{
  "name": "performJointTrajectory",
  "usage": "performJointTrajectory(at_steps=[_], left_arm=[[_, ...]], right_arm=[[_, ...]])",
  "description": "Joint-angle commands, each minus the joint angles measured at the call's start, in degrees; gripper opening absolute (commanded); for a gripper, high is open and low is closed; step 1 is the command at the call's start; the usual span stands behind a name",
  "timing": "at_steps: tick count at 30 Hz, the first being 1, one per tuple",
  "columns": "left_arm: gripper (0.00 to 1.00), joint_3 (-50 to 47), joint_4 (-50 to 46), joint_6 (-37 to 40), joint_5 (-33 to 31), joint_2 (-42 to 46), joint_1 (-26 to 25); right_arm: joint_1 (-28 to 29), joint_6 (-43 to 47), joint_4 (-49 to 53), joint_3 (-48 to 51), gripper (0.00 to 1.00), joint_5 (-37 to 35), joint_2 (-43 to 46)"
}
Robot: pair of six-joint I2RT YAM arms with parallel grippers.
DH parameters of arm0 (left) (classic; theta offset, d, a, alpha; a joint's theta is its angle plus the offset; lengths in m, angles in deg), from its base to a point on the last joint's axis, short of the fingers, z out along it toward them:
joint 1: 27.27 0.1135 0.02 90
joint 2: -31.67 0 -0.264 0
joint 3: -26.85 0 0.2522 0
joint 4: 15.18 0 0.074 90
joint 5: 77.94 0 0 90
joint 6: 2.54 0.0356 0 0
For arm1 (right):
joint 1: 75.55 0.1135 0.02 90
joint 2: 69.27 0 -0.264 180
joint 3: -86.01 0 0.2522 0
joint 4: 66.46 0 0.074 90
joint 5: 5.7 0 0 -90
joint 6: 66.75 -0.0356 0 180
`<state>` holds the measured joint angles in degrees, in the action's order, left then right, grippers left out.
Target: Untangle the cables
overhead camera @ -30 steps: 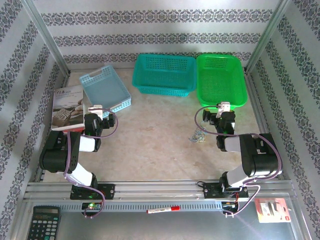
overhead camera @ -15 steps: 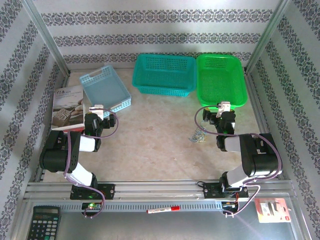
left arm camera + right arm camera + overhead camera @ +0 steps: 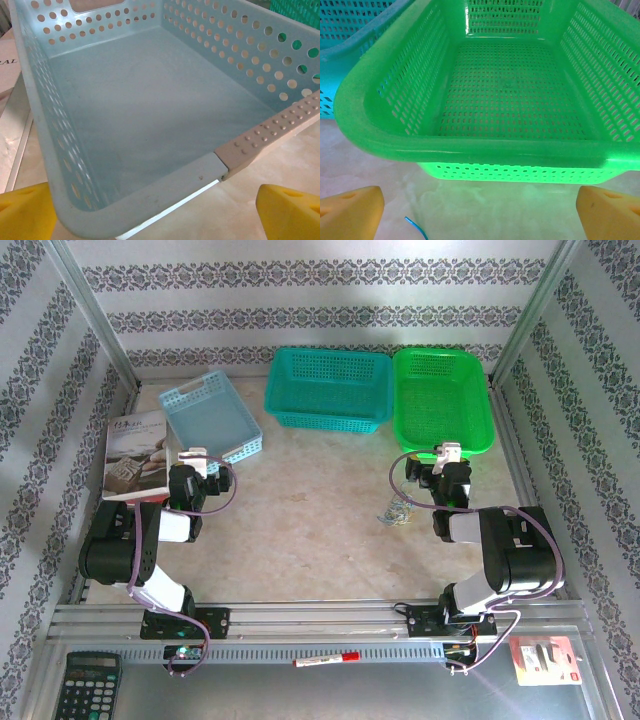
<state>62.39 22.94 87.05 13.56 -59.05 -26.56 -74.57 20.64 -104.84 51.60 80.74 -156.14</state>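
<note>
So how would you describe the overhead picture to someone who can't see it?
A small clump of thin cables lies on the table beside the right arm. The left pincer points at a pale blue tray, the right pincer at a green basket.

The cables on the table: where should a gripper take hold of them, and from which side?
Probably an outer loop of the cables, from straight above: the clump lies flat on the table, leaving no side to pinch. The right gripper, open, is the nearer one. A blue strand ends close by its fingers.
</note>
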Motion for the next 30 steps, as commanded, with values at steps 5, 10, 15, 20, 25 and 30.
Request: performJointTrajectory(at_steps=[5,10,15,20,25,30], left_arm=[[1.00,-3.1,7.8,0.3,0.1,1.2,-0.3],[1.00,-3.9,0.4,-1.0,-3.9,11.4,-0.3],[1.00,-3.1,-7.8,-4.5,-7.3,20.6,-0.4],[1.00,3.2,-26.5,-13.9,-9.1,29.9,-0.4],[1.00,6.8,-36.5,-25.4,-3.9,37.9,-0.7],[1.00,8.7,-40.1,-32.3,-0.6,40.9,-4.4]], right_arm=[[-0.3,1.2,-2.9,0.4,0.98,3.8,1.7],[-0.1,-0.3,6.0,0.6,0.98,-0.6,13.2],[-0.3,-6.7,19.8,-0.6,0.98,-4.3,22.8],[-1.1,-25.6,25.1,2.1,0.98,-8.1,32.8],[-2.6,-36.7,27.6,5.8,0.98,0.2,42.8],[-1.4,-34.6,44.7,-0.8,0.98,13.7,40.8]])
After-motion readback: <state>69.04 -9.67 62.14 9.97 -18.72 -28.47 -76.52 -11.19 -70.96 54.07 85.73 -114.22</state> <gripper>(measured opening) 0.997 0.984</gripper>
